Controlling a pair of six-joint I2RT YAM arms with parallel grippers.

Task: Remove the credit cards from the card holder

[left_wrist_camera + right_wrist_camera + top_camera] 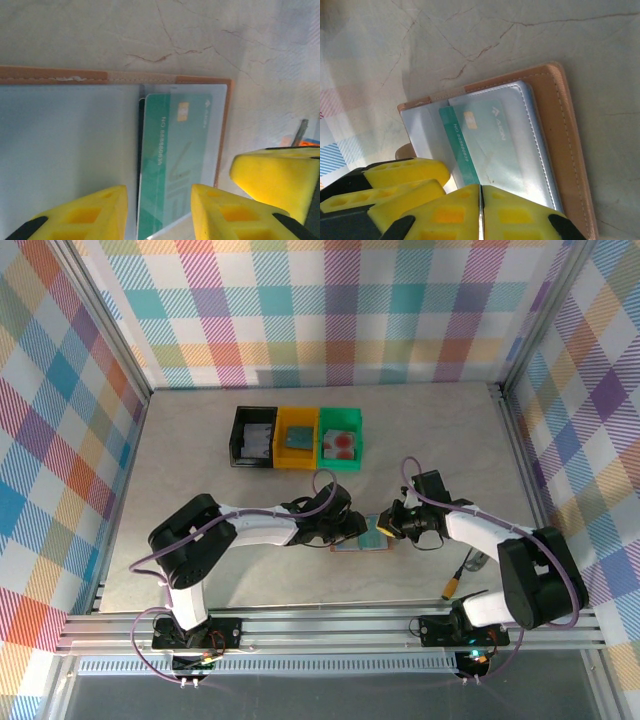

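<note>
**Rear row.** Three bins stand side by side, touching: black bin (240, 440), yellow bin (283, 435), green bin (323, 440). The green bin contains red-spotted cards (341, 440). All three are well apart from the card holder.

**Left gripper** (159, 202). Jaws partly released. The yellow fingers (85, 215) stand apart, one at each side of the near end of the teal-green credit card (172, 155). Contact with the card cannot be determined.

**Card holder** (360, 540). It lies unfolded and flat on the table (200, 470), front centre, between the two grippers. The border is reddish-brown and the inner pockets are grey-blue. The teal-green credit card sits under a clear pocket, chip end away from the fingers.

**Right gripper** (480, 200). Clenched, with the pads meeting along one seam at the near edge of the clear pocket. Whether the pocket sheet is pinched cannot be determined.
</note>
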